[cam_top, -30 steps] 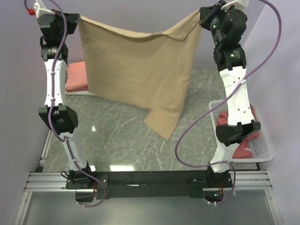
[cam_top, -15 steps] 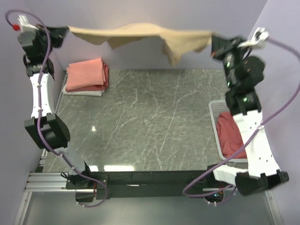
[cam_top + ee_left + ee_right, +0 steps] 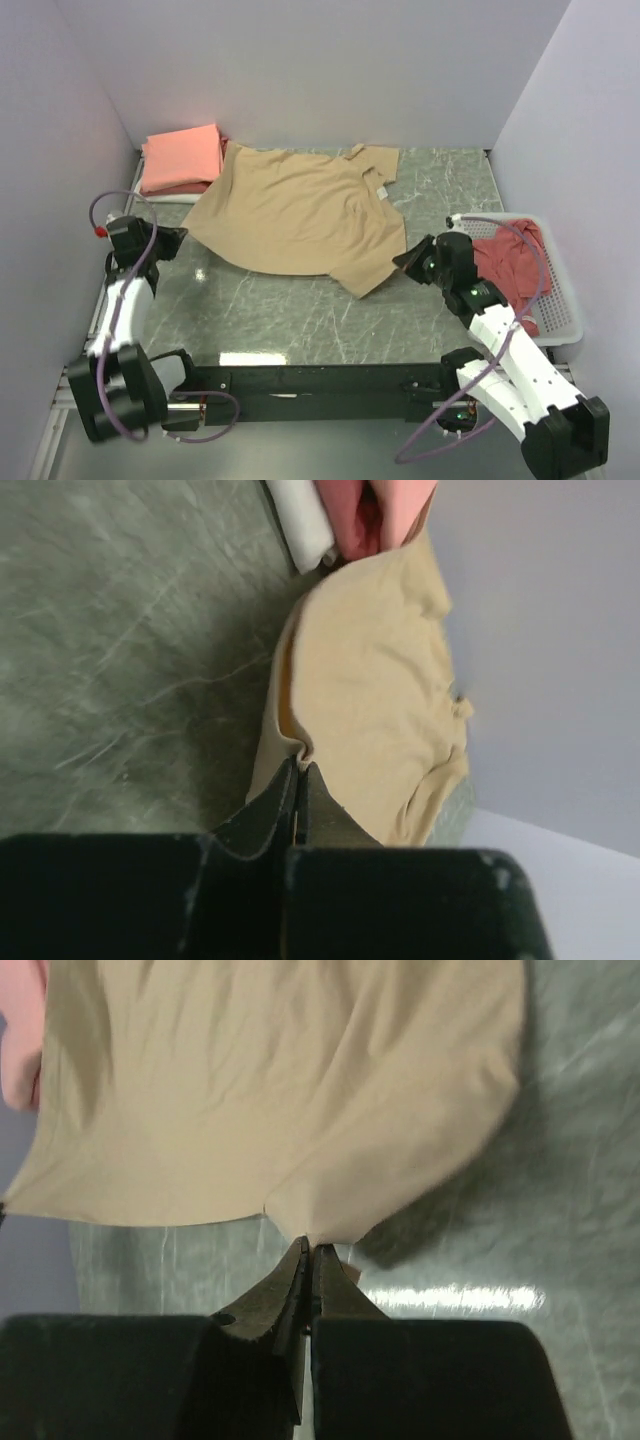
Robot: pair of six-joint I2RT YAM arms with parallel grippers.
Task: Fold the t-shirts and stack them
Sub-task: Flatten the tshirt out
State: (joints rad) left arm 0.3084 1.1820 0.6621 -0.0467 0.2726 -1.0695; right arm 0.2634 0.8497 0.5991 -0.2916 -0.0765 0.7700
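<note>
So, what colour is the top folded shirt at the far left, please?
The top folded shirt is salmon pink, shown best in the top view.

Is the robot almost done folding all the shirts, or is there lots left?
Not almost. Done: a folded pink pile sits in the far left corner. In hand: the tan t-shirt lies spread flat on the table, with the left gripper and right gripper each pinching a near corner. Left: folding the tan one, stacking it, then the reddish shirts crumpled in the white basket.
</note>
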